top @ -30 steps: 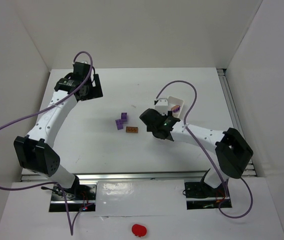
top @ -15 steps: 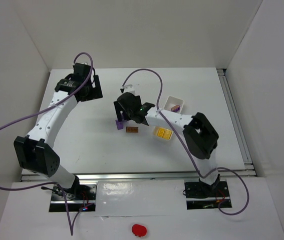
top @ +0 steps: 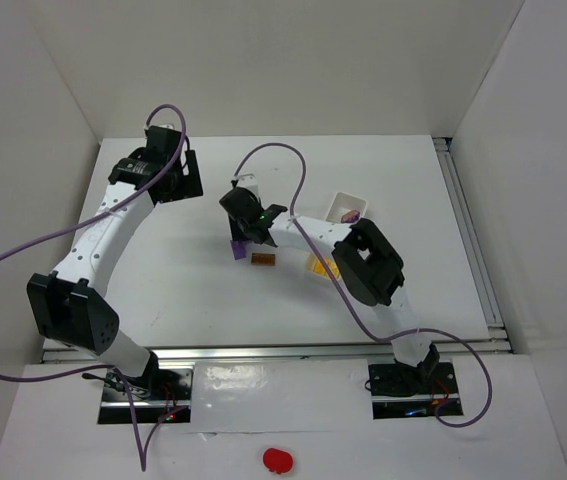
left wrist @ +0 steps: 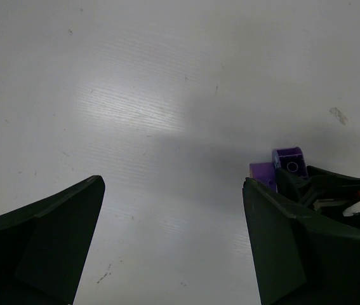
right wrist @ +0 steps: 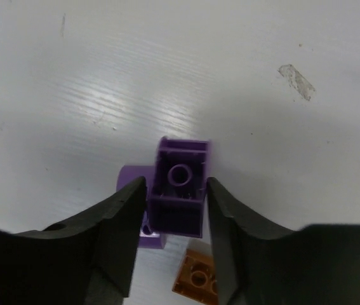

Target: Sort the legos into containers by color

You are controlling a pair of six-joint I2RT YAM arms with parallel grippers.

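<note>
My right gripper (right wrist: pixel 176 190) has its fingers against both sides of a purple lego (right wrist: pixel 180 187) that lies with its hollow underside up. A second purple lego (right wrist: pixel 131 180) lies just to its left, partly behind the left finger. A brown-orange lego (right wrist: pixel 195 279) lies below them. In the top view the right gripper (top: pixel 246 225) is over the purple legos (top: pixel 237 249), with the brown-orange lego (top: pixel 262 259) beside them. The white tray (top: pixel 339 200) at the right holds yellow legos (top: pixel 321 266) and a purple one (top: pixel 350 213). My left gripper (top: pixel 163 172) is open and empty at the back left.
The left wrist view shows the open left gripper (left wrist: pixel 172 184) over bare table, with the purple legos (left wrist: pixel 287 162) and the right gripper's dark body (left wrist: pixel 332 190) at its right. A small red blob (top: pixel 277 459) lies in front of the arm bases.
My right arm has swung left from the tray to the purple legos, and its fingers now flank one of them. The left arm has not moved.
</note>
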